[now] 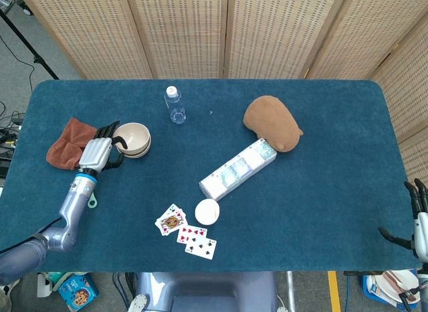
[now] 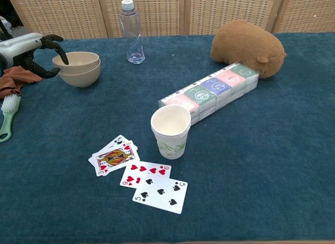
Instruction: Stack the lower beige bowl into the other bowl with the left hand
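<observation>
Left of the water bottle: beige bowl [image 1: 134, 134] nested inside the other bowl [image 1: 140, 148], rims nearly level, both upright.
Bowl look: plain matte beige, smooth, pale inside; in chest view upper bowl [image 2: 76, 59] sits a little proud of the lower one [image 2: 79, 77].
Left hand: left hand [image 1: 99, 151] at the stack's left rim, dark fingers [image 2: 56, 45] hooked over the upper bowl's edge, thumb below outside; letting go of the rim.
Only from the head view: right hand [image 1: 416, 221] at the far right table edge, well apart from the water bottle [image 1: 174, 104]; fingers up and spread, holding nothing; rust cloth [image 1: 67, 143] shows whole, left of the bowls.
Only from the chest view: height of the stack; bottle label-free and clear [image 2: 131, 31]; brush [image 2: 7, 114] bristles; paper cup [image 2: 170, 131] wall with green print.
Right of the bottle: brown plush [image 1: 271, 123], touching the long box of packets [image 1: 238, 169].
Below the bottle: playing cards [image 1: 186, 232] fanned just beside the cup [image 1: 207, 211].
</observation>
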Motion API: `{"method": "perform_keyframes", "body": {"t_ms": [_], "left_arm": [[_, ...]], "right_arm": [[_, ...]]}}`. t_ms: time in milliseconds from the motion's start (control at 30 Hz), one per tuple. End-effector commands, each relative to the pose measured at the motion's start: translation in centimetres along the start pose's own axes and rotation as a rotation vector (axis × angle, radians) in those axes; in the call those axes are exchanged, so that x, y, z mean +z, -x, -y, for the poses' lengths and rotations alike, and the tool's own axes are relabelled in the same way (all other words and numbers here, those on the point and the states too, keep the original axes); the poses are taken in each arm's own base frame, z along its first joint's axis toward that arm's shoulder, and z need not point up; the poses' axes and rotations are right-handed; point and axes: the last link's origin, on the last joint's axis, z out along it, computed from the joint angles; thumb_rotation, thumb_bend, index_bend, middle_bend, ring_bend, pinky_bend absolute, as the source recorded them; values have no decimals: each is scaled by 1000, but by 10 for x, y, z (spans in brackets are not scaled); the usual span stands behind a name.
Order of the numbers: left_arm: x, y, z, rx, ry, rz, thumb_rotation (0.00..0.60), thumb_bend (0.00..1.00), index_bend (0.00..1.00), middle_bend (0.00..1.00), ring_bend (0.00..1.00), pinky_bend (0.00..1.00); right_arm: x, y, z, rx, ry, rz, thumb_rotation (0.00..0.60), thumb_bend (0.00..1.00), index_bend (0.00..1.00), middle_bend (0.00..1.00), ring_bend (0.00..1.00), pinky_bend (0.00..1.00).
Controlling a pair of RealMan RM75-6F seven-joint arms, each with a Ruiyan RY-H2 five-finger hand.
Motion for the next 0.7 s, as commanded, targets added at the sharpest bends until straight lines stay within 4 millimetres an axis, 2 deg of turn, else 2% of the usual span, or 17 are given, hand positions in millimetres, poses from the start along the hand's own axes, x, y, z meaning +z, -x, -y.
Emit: {"method": "perform_keyframes", "body": {"t_ms": [33, 167, 400, 633, 700], "left_arm": [[-3, -1, 1, -4, 8, -1, 600, 443, 74, 0, 0, 0], [-8, -5, 2, -24, 19, -12, 600, 443, 1, 0, 0, 0], [-22, -9, 7, -33, 40, 1, 600, 440, 0, 0, 0, 0], [-61, -15, 27, 19, 46, 30, 600, 409, 0, 0, 0, 0], [-74, -10, 34, 21, 39, 50, 600, 409, 0, 0, 0, 0]], "right_arm": [[0, 0, 0, -1, -2, 0, 600, 0, 0, 0, 0, 0], [-1, 0, 1, -2, -3, 1, 600, 0, 0, 0, 0, 0], [-2, -2, 1, 2, -6, -3, 600, 0, 0, 0, 0, 0], [-3, -3, 3, 10, -15, -3, 600, 0, 0, 0, 0, 0], [-4, -3, 5, 14, -23, 0, 600, 0, 0, 0, 0, 0]]}}
